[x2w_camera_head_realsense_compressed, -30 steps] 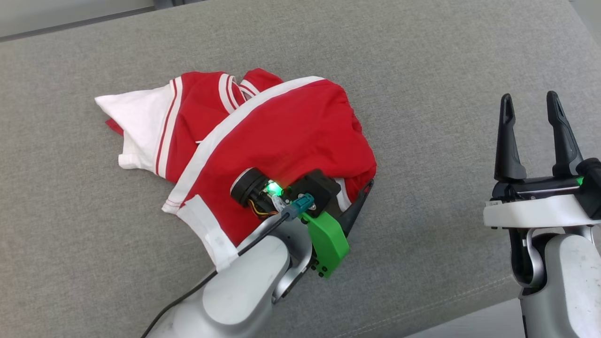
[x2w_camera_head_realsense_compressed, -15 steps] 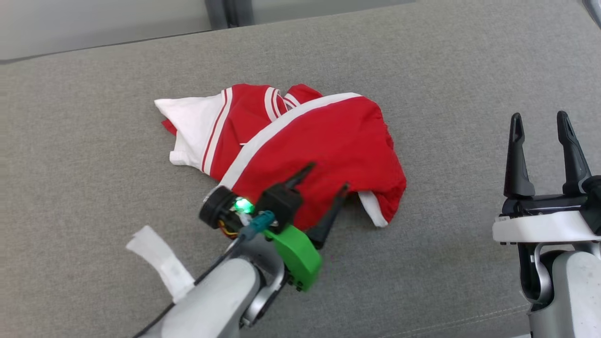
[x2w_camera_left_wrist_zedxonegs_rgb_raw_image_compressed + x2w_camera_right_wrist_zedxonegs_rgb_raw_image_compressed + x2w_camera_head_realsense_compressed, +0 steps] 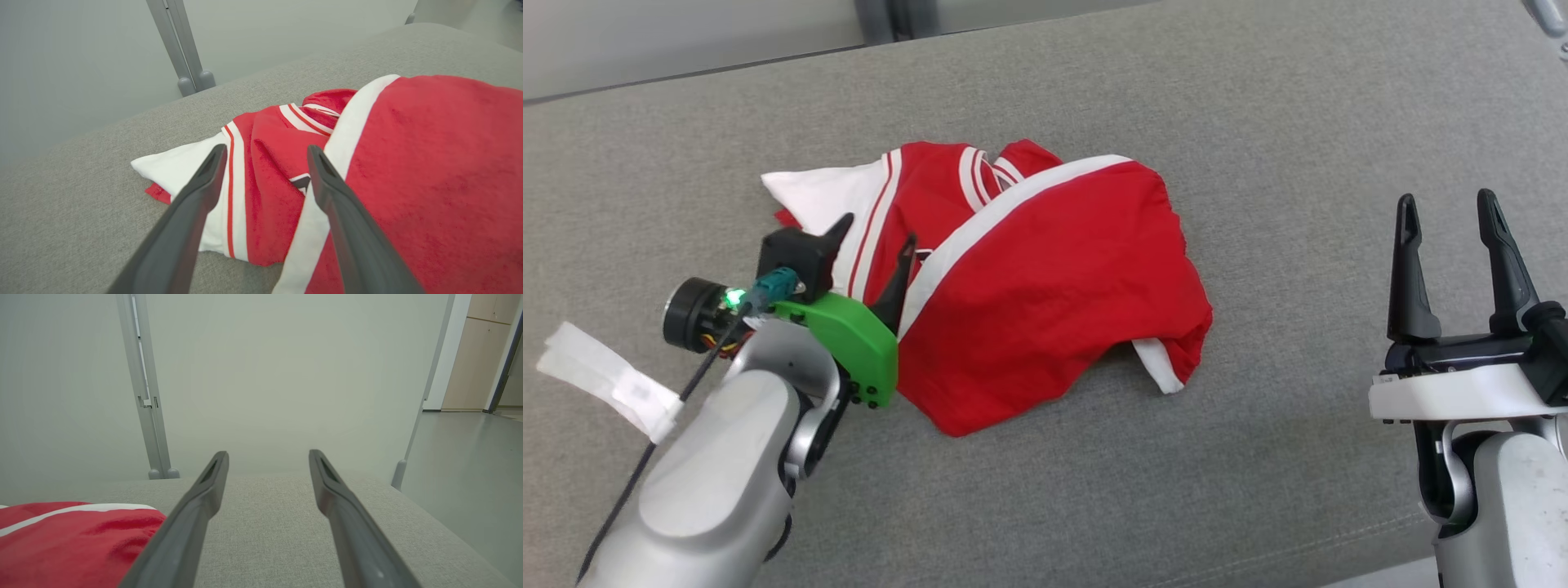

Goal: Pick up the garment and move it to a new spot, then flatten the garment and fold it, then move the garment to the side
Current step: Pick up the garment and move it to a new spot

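Left hand [image 3: 876, 229]: fingers spread wide, holding nothing, tips over the striped left part of the garment [image 3: 1054, 302]. Contact with the cloth cannot be confirmed. The red and white garment lies crumpled on the grey upholstered surface [image 3: 1258, 122], mostly to this hand's right. Right hand [image 3: 1445, 198]: fingers spread wide, empty, well apart from the garment on its left.

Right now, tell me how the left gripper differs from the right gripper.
The left gripper is over the garment's striped left end; the right gripper stands clear of the garment, over bare grey cushion. The left gripper slants in the head view; the right gripper points straight up it. Both are open, holding nothing.
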